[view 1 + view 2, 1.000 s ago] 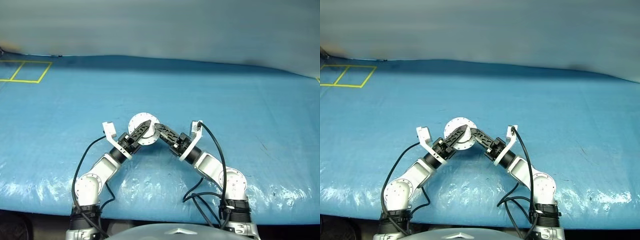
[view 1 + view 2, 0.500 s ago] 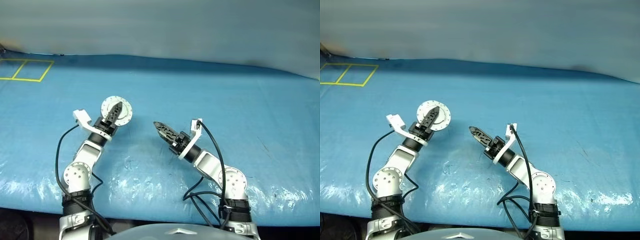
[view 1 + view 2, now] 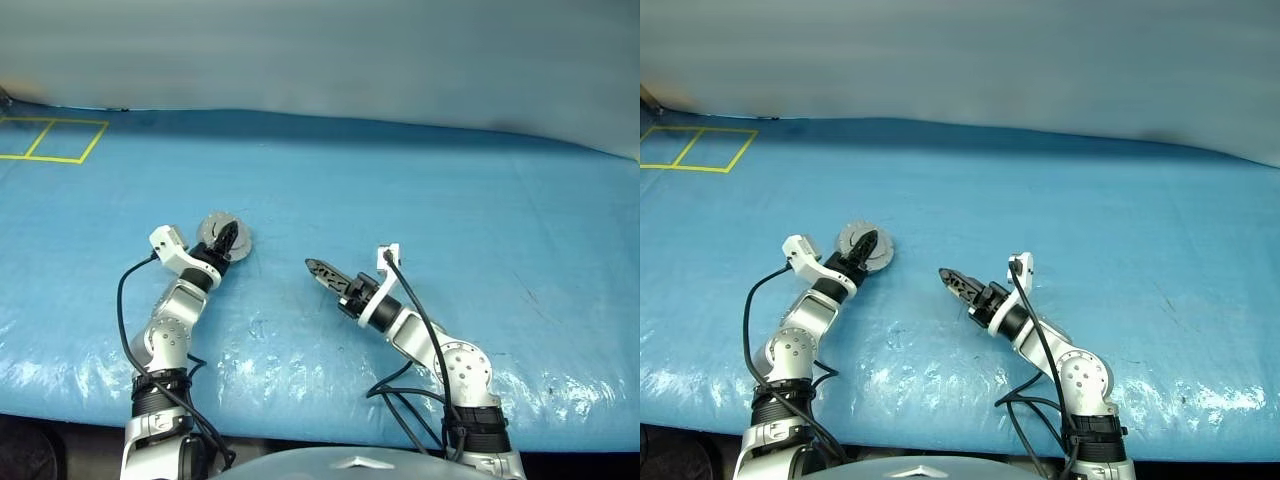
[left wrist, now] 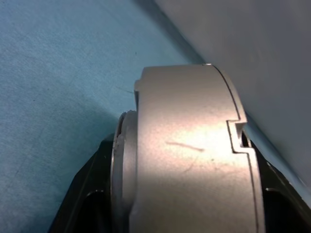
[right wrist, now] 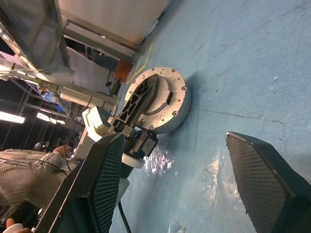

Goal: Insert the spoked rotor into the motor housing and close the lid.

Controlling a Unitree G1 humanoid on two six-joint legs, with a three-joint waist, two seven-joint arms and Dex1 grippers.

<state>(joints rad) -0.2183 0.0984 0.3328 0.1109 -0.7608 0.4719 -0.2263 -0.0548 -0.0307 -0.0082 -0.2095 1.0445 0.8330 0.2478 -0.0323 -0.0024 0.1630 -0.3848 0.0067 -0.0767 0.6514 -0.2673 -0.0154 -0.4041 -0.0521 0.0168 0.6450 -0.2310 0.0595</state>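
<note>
Black fingers of the left claw (image 3: 228, 240) lie across the round silver motor housing (image 3: 212, 229), one over its flat face and the other behind it, so the claw pinches the housing edge-on. In the right wrist view that finger (image 5: 141, 97) crosses the bolted face of the housing from rim toward the middle, and the housing's lower rim looks to be at or touching the blue cover. From the left wrist view the housing shows as a thick grey metal puck with a stepped notch in its rim, and a thinner disc, the lid (image 4: 122, 160), lies flat against its back; whether the lid is fully shut I cannot tell.

The right claw (image 3: 322, 272) sits well apart, to the right of the housing, pointing left toward it, and its two fingers are spread with nothing between them.

Both arms reach over a bench (image 3: 480, 200) draped in crinkled blue plastic sheeting. At the far left corner of the bench, yellow tape (image 3: 50, 140) marks out squares.
</note>
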